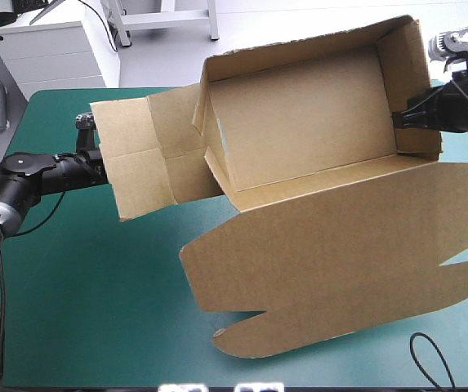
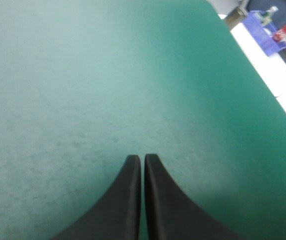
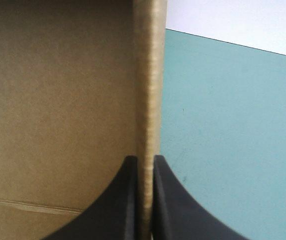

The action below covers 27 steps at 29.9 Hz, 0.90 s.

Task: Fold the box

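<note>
On the teal-green table (image 1: 78, 278), the brown box (image 1: 307, 139) spans centre to three o'clock, a half-made tray: walls partly up, lid (image 1: 340, 253) flat toward six, nine o'clock flaps (image 1: 135, 155) untucked, right gripper (image 3: 143, 159) pinching its three o'clock wall (image 3: 150, 75), left gripper (image 2: 143, 157) closed on nothing.

Items counted: one brown box (image 1: 315, 139), a single cut sheet filling the centre and right of the high frame, and one teal-green cover (image 1: 78, 286) beneath it. Grippers: two, the left gripper (image 2: 143, 162) and the right gripper (image 3: 144, 162), each with two black fingers (image 2: 123, 205), four in all. Grippers pinching board: one, the right; grippers with nothing between the fingers: one, the left
</note>
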Available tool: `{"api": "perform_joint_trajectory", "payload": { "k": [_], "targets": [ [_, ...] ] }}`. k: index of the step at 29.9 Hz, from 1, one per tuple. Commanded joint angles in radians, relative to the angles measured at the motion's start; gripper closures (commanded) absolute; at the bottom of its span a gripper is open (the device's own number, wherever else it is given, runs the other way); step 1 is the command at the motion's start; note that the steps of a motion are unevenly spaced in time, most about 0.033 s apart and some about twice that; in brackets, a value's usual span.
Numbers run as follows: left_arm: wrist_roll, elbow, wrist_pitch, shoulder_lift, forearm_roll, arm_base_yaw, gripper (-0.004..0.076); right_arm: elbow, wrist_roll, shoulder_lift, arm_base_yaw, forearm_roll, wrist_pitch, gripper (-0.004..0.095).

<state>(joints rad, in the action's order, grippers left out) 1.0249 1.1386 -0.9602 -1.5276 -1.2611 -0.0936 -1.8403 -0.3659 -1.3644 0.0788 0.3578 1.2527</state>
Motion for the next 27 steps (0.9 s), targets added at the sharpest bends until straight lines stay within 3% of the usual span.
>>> {"api": "perform_joint_trajectory", "payload": {
  "k": [1, 9, 27],
  "targets": [
    [0.024, 0.026, -0.106, 0.037, -0.141, 0.027, 0.0715, -0.029, 0.003, 0.033, 0.006, 0.038, -0.004, 0.0927],
    [0.068, 0.026, -0.327, 0.037, -0.346, 0.041, 0.0715, -0.029, 0.009, 0.033, 0.006, 0.010, -0.004, 0.0927],
    [0.059, 0.032, -0.334, 0.209, -0.376, 0.059, 0.0715, -0.029, 0.028, 0.033, 0.004, -0.011, -0.004, 0.0927]
  ]
}}
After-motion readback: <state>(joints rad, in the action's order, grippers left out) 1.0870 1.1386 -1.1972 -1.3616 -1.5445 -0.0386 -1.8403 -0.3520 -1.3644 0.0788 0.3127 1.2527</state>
